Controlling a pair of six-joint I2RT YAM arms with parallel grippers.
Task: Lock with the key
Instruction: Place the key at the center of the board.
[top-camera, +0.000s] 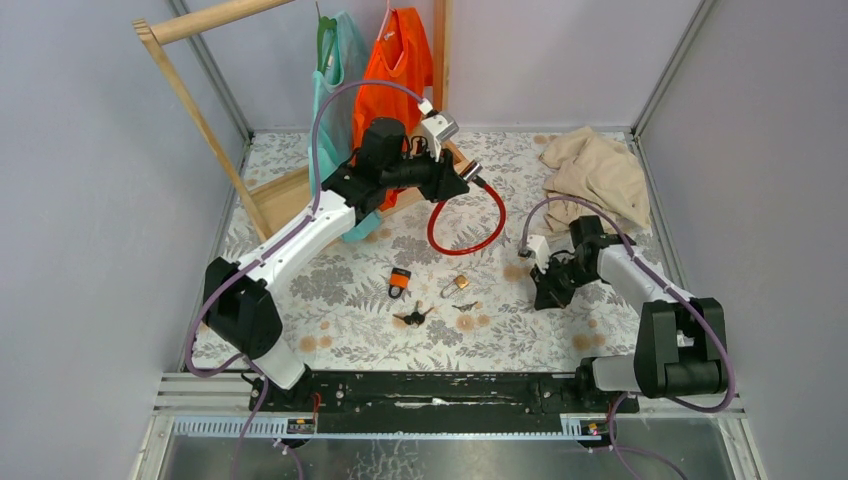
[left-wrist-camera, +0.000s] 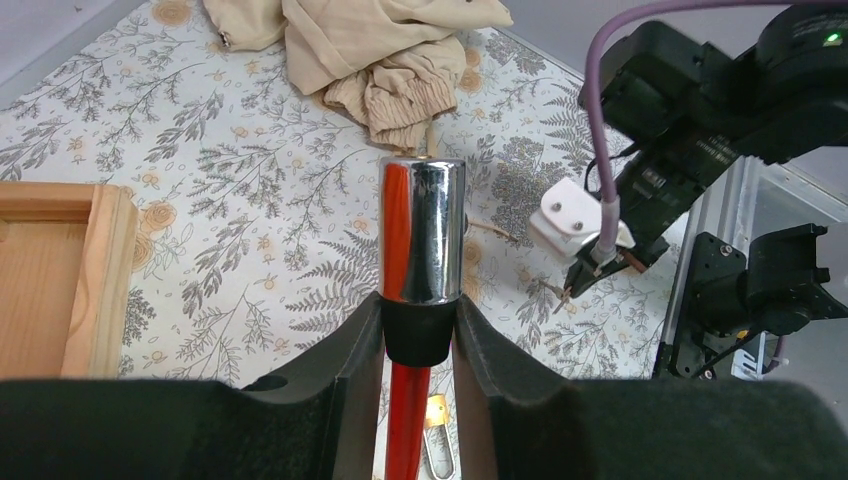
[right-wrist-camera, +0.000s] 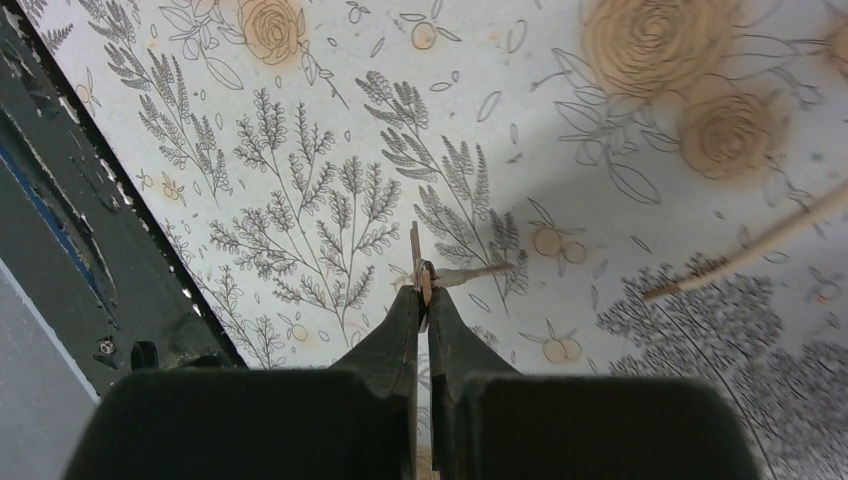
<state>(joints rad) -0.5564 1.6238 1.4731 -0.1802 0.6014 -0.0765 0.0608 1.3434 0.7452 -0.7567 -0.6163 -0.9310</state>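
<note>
My left gripper (top-camera: 462, 180) is raised over the back middle of the table, shut on the black collar of the red cable lock's chrome cylinder (top-camera: 471, 171). In the left wrist view the cylinder (left-wrist-camera: 421, 235) stands upright between my fingers (left-wrist-camera: 350, 350), and the red cable (left-wrist-camera: 408, 420) hangs below. The cable loop (top-camera: 465, 228) hangs in the air above the table. My right gripper (top-camera: 545, 292) is low at the right, shut on a small key (right-wrist-camera: 420, 268) that sticks out past the fingertips. A second key (right-wrist-camera: 470, 272) on the same ring points right. The right gripper also shows in the left wrist view (left-wrist-camera: 585, 275).
An orange-black padlock (top-camera: 400, 282), a brass padlock (top-camera: 459, 285), black keys (top-camera: 412, 318) and a small key (top-camera: 465, 322) lie mid-table. A beige cloth (top-camera: 598, 172) is at the back right. A wooden frame (top-camera: 285, 195) and hanging clothes (top-camera: 395, 60) stand at the back left.
</note>
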